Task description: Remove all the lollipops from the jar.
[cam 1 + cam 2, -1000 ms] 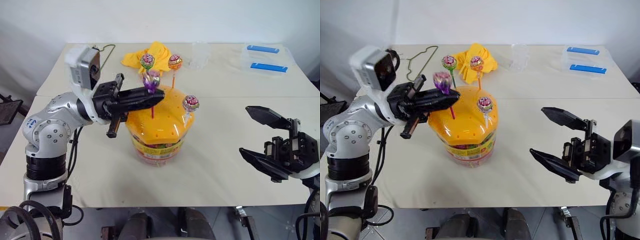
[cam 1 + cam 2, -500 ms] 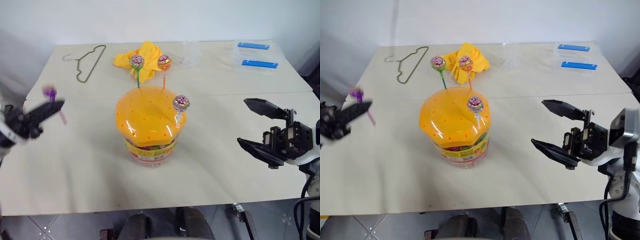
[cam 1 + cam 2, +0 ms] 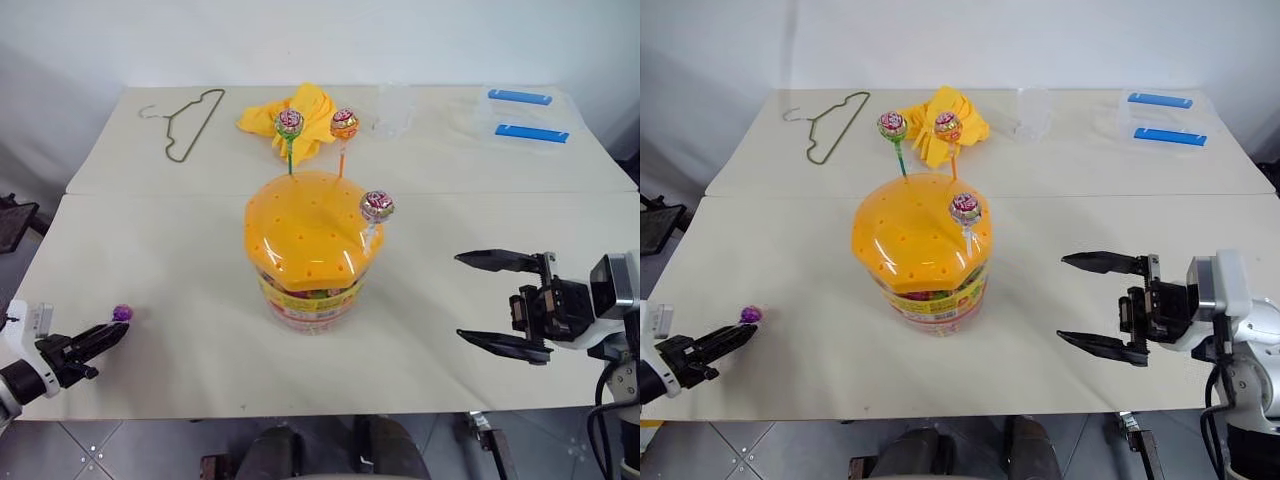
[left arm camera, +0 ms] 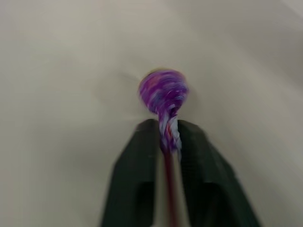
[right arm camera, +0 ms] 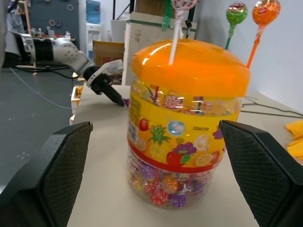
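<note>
Your left tool low at bench's near-left edge, fingers pinched on stick of purple lollipop; candy head at fingertips, just over bench top. Your right tool spread wide, empty, well right of jar. Jar mid-bench, orange lid on; three lollipops stand upright in lid holes: green-stick and orange-stick at back, white-stick at right.

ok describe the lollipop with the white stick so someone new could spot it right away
Start at the orange-lidded jar mid-table. Three lollipops stand in its lid; this one is on the edge nearest the right gripper. Its stick is white, while the other two, at the back, have green and orange sticks.
</note>
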You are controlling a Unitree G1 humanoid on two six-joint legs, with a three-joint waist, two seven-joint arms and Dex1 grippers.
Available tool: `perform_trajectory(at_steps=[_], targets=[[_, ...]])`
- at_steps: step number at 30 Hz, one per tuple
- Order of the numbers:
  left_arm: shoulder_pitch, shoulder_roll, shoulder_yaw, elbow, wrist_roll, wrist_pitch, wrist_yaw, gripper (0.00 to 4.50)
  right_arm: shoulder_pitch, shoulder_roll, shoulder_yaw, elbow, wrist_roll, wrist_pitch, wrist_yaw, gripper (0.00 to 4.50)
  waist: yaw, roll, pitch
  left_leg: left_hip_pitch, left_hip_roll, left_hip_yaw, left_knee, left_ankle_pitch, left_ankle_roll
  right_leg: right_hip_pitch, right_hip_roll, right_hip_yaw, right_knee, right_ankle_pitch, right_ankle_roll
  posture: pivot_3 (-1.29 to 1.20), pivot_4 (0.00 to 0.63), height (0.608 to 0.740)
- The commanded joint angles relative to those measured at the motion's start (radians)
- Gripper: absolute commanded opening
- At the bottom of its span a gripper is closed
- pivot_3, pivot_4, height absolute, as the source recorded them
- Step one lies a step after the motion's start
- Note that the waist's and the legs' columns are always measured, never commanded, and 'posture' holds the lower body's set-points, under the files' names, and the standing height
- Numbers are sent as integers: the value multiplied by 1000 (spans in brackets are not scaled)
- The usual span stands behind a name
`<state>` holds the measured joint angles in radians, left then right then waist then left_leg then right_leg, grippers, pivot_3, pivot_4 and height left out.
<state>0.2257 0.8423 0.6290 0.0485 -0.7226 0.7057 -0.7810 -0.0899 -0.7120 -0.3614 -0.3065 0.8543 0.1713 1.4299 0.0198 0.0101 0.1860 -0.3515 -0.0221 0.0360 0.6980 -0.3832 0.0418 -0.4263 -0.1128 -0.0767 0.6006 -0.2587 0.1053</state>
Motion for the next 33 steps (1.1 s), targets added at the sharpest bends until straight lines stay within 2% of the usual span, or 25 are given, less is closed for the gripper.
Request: perform_trajectory(at_steps=[1, 3, 6, 8, 12, 15, 18, 20, 22, 28, 31, 33], targets=[[-4, 52, 66, 49, 39, -53, -37, 2266, 7, -12, -61, -26, 43, -8, -6, 4500, 0, 0, 0, 0, 0, 0, 0, 0, 0, 0, 0, 0, 0, 0, 0, 0, 150, 740], [-24, 99, 101, 89, 24, -81, -121, 2832, 6, -10, -94, -39, 76, 11, -44, 4500, -1, 0, 0, 0, 0, 0, 0, 0, 0, 0, 0, 0, 0, 0, 0, 0, 150, 740], [-30, 187, 149, 117, 11, -151, -320, 2832, 10, -10, -163, -77, 173, 72, -146, 4500, -3, -1, 0, -1, 0, 0, 0, 0, -1, -1, 0, -1, 1, 0, -1, 0, 150, 740], [-31, 239, 152, 100, 25, -272, -506, 2832, 47, -20, -229, -121, 263, 127, -208, 4500, 1, 0, 0, -2, 0, 0, 0, -1, 0, -1, 0, -1, 0, -1, -1, 0, 150, 740], [-263, 272, 54, 74, -44, -244, -516, 2832, 60, -21, -299, -153, 337, 161, -306, 4500, 6, 2, 1, -1, -1, 0, 0, -2, 1, -1, -1, -2, -1, -1, -2, 0, 150, 740], [-581, 197, -159, -22, -95, -188, -483, 3354, 37, -8, -315, -166, 336, 142, -352, 4500, 6, 1, 1, -1, -1, 0, 2, -1, 2, 1, -1, -3, -1, 0, 0, 0, 150, 740], [-885, 17, -290, 10, -104, -184, -413, 4153, 8, -4, -321, -178, 357, 147, -408, 4500, 6, 0, 1, -2, -3, 1, 3, 0, 3, 0, -1, -2, 3, 2, 3, 0, 150, 740], [-1028, -103, -378, 56, -78, -190, -403, 4153, -1, -1, -322, -184, 359, 146, -426, 4500, 7, -1, 0, -2, -4, 2, 4, 1, 4, 0, 1, -4, 6, 2, 4, 0, 150, 740], [-1112, -170, -437, 99, -56, -176, -421, 4153, -3, 1, -316, -193, 352, 144, -435, 4500, 3, -1, 0, -2, -5, 5, 5, 1, 4, -1, 6, -11, 7, 3, 4, 0, 150, 740], [-1220, -213, -565, 210, 60, -183, -454, 4153, 30, 4, -301, -222, 334, 147, -439, 4500, -16, -2, 0, -1, -2, 14, 3, 1, 5, -2, 7, -13, 6, 3, 4, 0, 150, 740], [-1260, -233, -566, 235, 46, -136, -457, 3606, 57, 17, -303, -254, 342, 144, -456, 4500, -7, -2, 1, -1, -1, 14, 5, 1, 5, -2, 7, -13, 6, 3, 4, 0, 150, 740], [-1273, -236, -555, 238, 34, -104, -458, 3043, 67, 19, -305, -266, 338, 141, -462, 4500, 2, -2, 1, -1, -1, 14, 6, 1, 5, -2, 7, -13, 6, 3, 5, 0, 150, 740]])
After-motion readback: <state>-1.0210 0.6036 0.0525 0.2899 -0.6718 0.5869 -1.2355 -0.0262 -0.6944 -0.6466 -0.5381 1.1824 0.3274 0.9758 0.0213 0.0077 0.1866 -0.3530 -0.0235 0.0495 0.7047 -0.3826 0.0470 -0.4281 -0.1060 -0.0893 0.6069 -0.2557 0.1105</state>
